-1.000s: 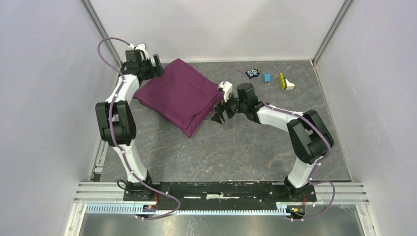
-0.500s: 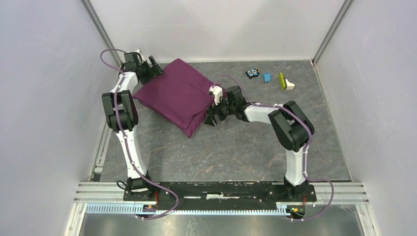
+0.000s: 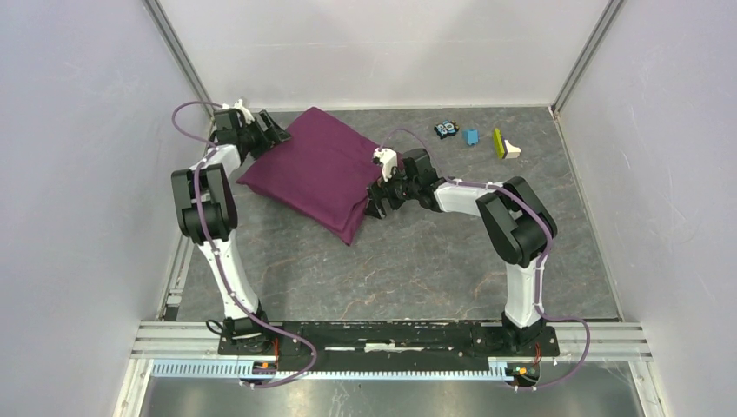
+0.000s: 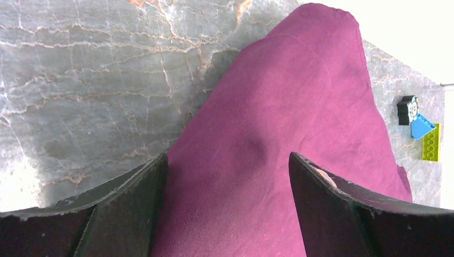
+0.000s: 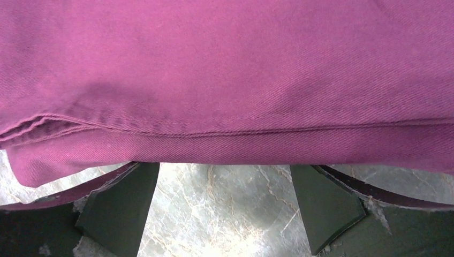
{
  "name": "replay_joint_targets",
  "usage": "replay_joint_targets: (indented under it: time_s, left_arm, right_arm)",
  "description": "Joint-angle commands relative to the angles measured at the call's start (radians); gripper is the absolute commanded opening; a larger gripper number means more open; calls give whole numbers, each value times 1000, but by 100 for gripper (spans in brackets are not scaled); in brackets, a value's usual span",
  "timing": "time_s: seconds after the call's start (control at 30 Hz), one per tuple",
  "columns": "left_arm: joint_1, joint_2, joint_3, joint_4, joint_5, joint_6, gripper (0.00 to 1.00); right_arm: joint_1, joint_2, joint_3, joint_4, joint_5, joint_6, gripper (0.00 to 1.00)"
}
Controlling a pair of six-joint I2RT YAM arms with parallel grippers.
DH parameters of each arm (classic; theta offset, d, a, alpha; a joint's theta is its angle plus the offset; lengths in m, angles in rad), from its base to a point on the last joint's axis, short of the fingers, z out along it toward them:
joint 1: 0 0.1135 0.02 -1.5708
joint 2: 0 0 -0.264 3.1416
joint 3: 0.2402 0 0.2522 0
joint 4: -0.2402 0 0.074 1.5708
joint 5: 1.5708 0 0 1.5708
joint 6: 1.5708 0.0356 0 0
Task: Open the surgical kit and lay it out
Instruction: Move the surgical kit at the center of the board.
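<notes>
Grey marbled table [image 3: 417, 261] bearing a folded purple cloth [image 3: 317, 169], its contents hidden. Left gripper [image 4: 227, 160]: fingers wide, at one side of the cloth, which fills the gap between them and runs on beyond the tips. Right gripper [image 5: 224, 167]: fingers wide, bare table between them, the cloth's seamed edge lying across just at the tips. Blue block [image 4: 423, 127] and yellow-green block [image 4: 430, 142]: well beyond the left fingers, off to their right.

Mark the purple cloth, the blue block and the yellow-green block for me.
purple cloth [image 3: 315, 167], top view, middle of its upper face
blue block [image 3: 471, 136], top view, its centre
yellow-green block [image 3: 498, 142], top view, halfway along the bar
</notes>
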Motion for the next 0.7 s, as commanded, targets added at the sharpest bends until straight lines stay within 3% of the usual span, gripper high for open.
replay_joint_targets:
  time_s: [0.0, 0.37, 0.5, 0.67]
  left_arm:
    - [-115, -75, -148, -133, 177, -49, 88]
    - [-310, -210, -386, -57, 185, -74, 88]
    - [-379, -238, -458, -17, 172, -127, 88]
    - [-450, -262, -527, -8, 165, -146, 88]
  right_arm:
    - [0, -43, -21, 53, 21, -18, 99]
    - [-148, -281, -321, 127, -49, -148, 99]
    - [-227, -304, -340, 54, -88, -249, 99]
    - [-336, -288, -264, -104, 27, -384, 99]
